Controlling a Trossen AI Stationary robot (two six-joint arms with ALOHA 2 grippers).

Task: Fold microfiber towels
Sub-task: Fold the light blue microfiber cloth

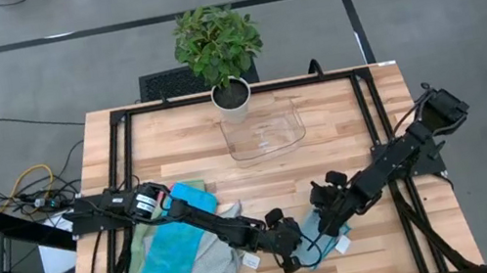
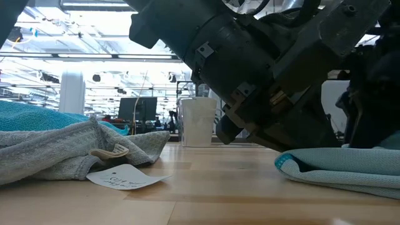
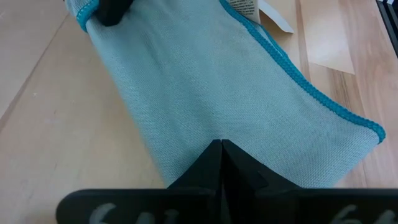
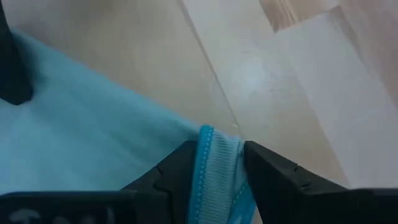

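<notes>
Teal-edged towel (image 1: 325,239): we see left gripper (image 3: 222,149) clamped on it and right gripper (image 4: 219,163) closing on its hem; bare table (image 1: 326,157) beyond.

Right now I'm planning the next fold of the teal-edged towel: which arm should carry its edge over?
Probably the right. The right gripper is closing on the light towel's teal hem at a corner. The left gripper is shut on the towel, better suited to anchoring.
</notes>
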